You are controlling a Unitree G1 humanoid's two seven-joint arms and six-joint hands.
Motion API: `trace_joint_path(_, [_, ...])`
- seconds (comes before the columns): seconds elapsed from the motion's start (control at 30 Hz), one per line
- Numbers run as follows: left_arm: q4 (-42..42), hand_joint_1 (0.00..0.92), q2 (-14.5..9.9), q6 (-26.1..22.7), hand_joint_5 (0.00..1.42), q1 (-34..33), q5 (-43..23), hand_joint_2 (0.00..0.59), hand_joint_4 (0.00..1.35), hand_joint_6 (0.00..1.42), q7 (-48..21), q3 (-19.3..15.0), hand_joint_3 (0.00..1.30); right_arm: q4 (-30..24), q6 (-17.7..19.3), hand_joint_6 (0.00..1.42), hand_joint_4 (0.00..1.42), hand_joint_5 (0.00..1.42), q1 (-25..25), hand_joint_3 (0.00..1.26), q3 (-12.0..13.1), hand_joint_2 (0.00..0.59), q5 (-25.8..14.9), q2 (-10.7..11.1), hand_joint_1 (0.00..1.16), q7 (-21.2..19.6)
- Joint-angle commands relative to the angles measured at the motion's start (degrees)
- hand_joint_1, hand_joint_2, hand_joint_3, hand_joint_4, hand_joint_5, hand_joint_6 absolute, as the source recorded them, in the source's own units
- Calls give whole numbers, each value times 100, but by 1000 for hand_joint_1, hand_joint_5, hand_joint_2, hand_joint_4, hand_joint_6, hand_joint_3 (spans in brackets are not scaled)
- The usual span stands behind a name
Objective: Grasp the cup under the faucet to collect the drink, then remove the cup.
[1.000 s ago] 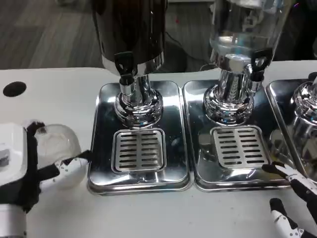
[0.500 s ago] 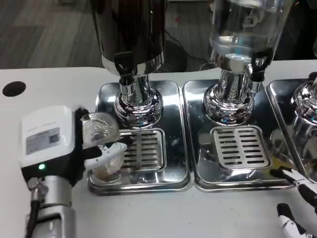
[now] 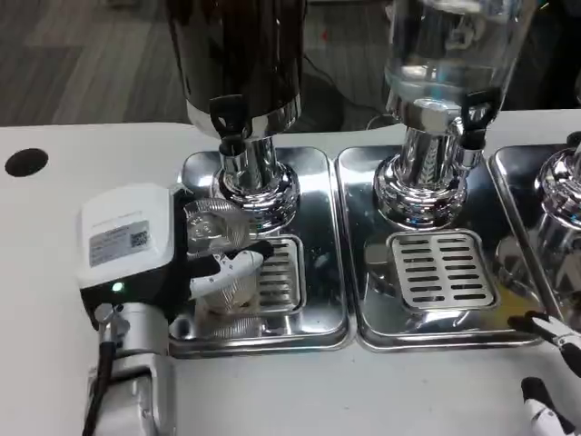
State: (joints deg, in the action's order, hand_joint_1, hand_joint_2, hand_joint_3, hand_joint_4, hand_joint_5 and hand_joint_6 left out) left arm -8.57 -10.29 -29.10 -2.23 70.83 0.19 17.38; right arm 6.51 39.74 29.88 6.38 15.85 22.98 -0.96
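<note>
Head view: the left hand (image 3: 150, 259) is gripping the clear plastic cup (image 3: 218, 259) over the left drip tray's grate (image 3: 272, 272), below the dark dispenser's faucet (image 3: 231, 127); the right hand's (image 3: 554, 372) fingers are lying spread, holding nothing.

The left hand (image 3: 168, 259) has a boxy white back bearing a grey label with small print and a square code, a small green light glowing below it, black sides, and fingers in white and black. Its silver forearm (image 3: 132, 381) is a ribbed metal cylinder with a thin black cable running alongside. The right hand (image 3: 552, 368) shows slim black-and-white fingers with pointed black tips.
</note>
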Motion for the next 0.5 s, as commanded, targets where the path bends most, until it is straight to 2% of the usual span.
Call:
trace_joint_path(0.03, [150, 308, 57, -62, 851, -264, 61, 116, 644, 914, 228, 71, 538, 45, 141, 25, 109, 83, -25, 222, 54, 475, -110, 52, 563, 63])
trace_joint_path(0.5, [751, 308, 271, -80, 836, -622, -224, 117, 635, 916, 661, 176, 521, 90, 156, 25, 109, 83, -68, 222, 93, 475, -181, 86, 561, 177])
